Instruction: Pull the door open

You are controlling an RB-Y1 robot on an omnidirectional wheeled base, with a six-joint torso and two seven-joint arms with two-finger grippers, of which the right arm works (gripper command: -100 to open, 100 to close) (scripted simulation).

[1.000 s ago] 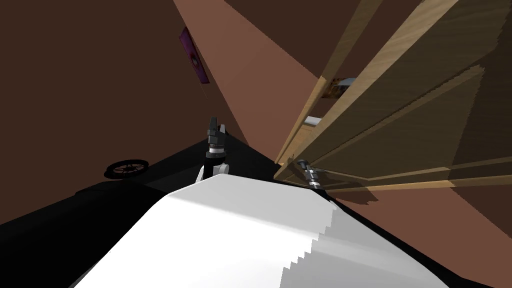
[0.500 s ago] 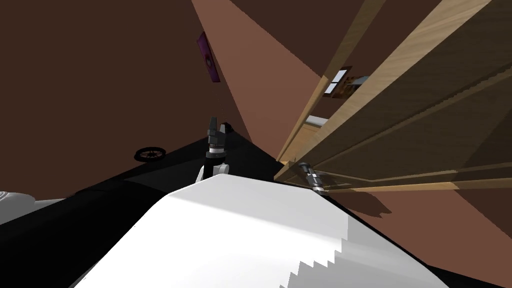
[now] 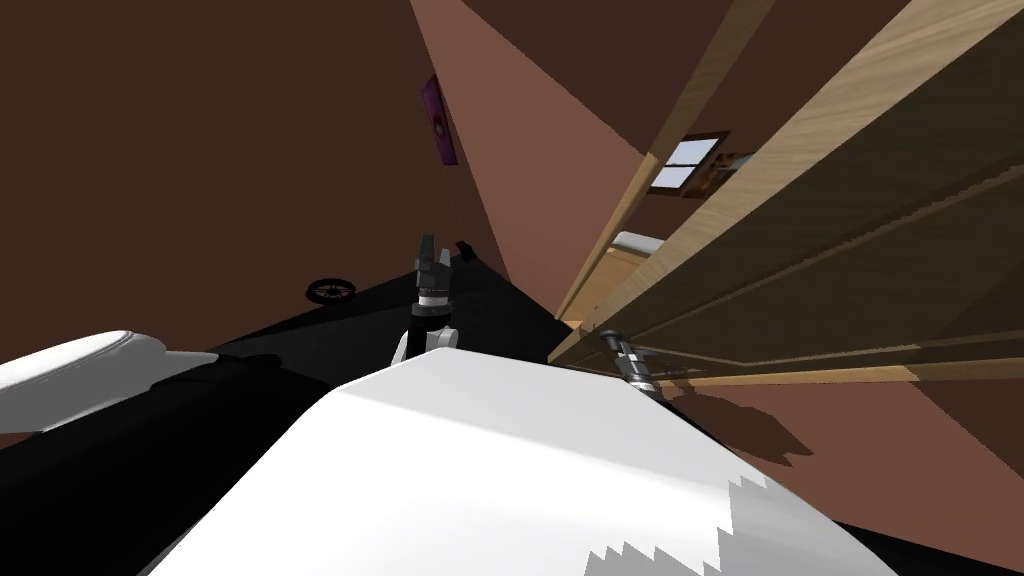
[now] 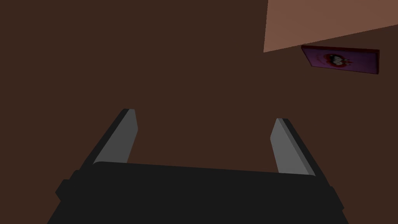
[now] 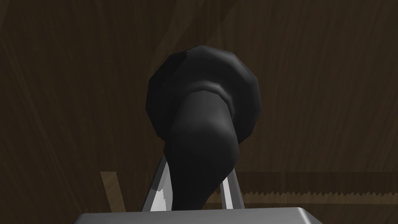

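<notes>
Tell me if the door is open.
Partly open: the door stands clear of its frame, window showing through; right gripper grips its handle.

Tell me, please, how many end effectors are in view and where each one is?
2. The left end effector is open and empty, raised to the left of the door. The right end effector is shut on the black handle of the wooden door.

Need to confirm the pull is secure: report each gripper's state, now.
Left gripper: open, holding nothing.
Right gripper: shut on the black door handle.
</notes>
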